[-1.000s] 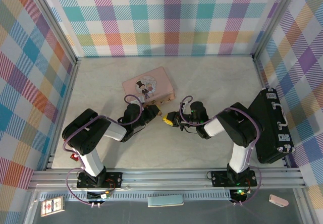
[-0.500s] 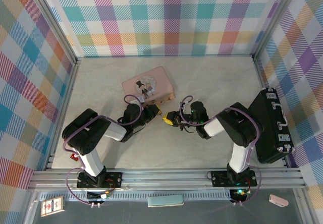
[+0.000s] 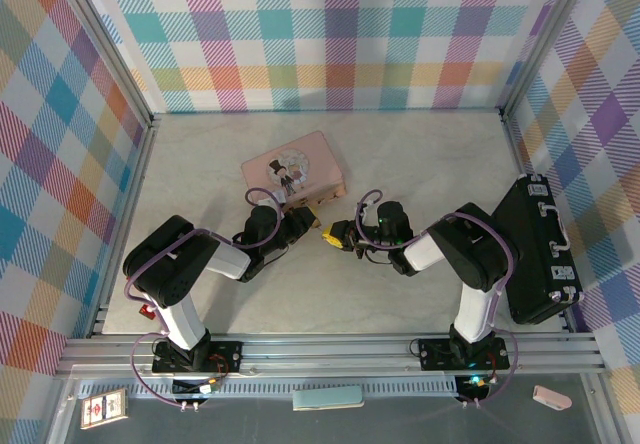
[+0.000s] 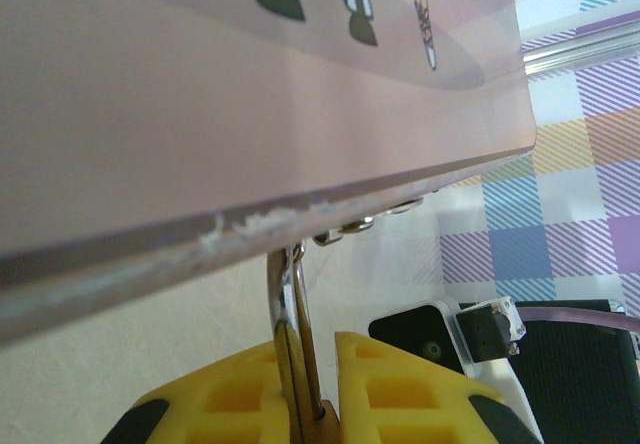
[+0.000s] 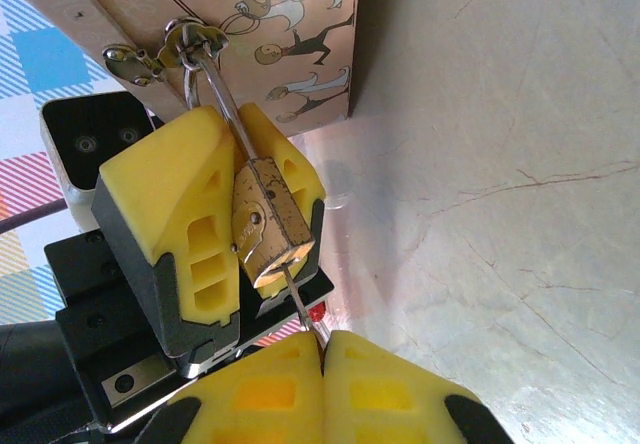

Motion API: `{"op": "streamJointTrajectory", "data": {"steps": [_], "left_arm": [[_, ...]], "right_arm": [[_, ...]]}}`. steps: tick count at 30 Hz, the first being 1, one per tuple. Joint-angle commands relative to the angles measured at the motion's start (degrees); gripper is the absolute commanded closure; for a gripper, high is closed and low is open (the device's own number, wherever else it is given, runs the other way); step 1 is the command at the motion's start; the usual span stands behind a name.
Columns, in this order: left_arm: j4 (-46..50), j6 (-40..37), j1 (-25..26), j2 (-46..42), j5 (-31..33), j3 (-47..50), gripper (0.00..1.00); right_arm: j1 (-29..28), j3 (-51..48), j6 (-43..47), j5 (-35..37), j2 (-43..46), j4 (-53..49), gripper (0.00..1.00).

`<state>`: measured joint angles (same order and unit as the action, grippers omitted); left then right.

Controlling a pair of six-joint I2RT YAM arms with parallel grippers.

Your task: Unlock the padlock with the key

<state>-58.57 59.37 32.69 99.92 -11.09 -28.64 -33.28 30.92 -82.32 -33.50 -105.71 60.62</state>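
Nothing had moved since a second before: beside the pink tin (image 3: pixel 295 169), the left gripper (image 4: pixel 303 356) squeezed the padlock (image 5: pixel 268 232), the right gripper (image 5: pixel 324 359) pinched the key (image 5: pixel 303 309) stuck in it, so a turn probably came next.

From above: tin (image 3: pixel 293 169) left of centre on the counter (image 3: pixel 420 164), case (image 3: pixel 540 254) at the right edge.
In the right wrist view, padlock (image 5: pixel 268 226) at centre between the left fingers (image 5: pixel 190 194), key (image 5: pixel 303 309) touching it from below, in the right fingers (image 5: pixel 250 394).
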Motion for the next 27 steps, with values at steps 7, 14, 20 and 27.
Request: {"op": "streamJointTrajectory", "data": {"steps": [7, 14, 20, 27], "left_arm": [[1.6, 6.8, -1.3, -0.9, -1.4, 0.0, 0.95], [4.4, 5.9, -1.3, -2.5, -1.0, -0.3, 0.95], [3.6, 6.5, -1.3, -1.8, -1.1, -0.6, 0.95], [4.0, 6.4, -1.3, -1.8, -1.0, -1.0, 0.95]], "right_arm": [[-0.1, -0.3, -0.2, 1.4, 0.3, 1.6, 1.0], [-0.1, -0.4, 1.6, 2.2, 2.2, -1.7, 1.0], [-0.3, 0.2, 2.3, 2.3, 3.5, -3.2, 1.0], [-1.3, 0.5, 1.9, 2.8, 3.2, -2.8, 1.0]]}}
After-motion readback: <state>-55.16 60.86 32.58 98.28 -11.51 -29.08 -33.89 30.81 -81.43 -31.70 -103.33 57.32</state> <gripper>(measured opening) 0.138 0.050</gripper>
